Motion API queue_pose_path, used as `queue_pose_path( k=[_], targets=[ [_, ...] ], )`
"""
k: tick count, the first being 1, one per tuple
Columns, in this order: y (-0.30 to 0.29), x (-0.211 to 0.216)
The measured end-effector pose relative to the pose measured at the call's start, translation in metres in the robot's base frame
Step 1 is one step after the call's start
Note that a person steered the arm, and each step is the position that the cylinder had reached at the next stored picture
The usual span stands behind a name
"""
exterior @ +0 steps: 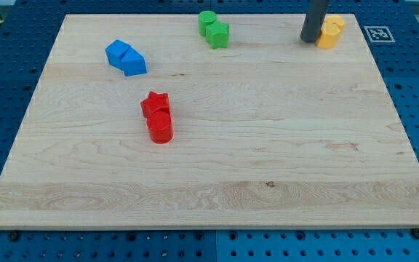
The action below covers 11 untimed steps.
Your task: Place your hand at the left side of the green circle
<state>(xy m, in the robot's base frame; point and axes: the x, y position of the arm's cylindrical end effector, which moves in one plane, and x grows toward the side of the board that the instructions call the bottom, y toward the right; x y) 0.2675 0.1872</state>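
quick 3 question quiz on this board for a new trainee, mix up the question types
1. True or false: my tip touches the green circle.
2. Multiple choice: which blocks sit nearest the view's bottom? A) the blue blocks B) the red star and red cylinder C) the yellow blocks
3. Fill in: the green circle stands against a second green block, near the view's ____ edge of the wooden board.

Key:
1. False; the tip is far toward the view's right, beside the yellow blocks.
2. B
3. top
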Motion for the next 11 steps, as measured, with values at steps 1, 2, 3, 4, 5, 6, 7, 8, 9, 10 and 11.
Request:
queue_pose_path(
  k=[1,2,3,4,5,6,7,8,9,10,11],
  targets=[
    [0.000,0.000],
    [-0.008,0.027],
    [-0.037,0.080],
    [-0.086,0.100],
    [-0.142,0.100],
    [-0.200,0.099],
    [-0.254,0.080],
    [-0.286,0.046],
    [-0.313,0.002],
    [-0.319,-0.044],
    [-0.319,-0.045]
  ],
)
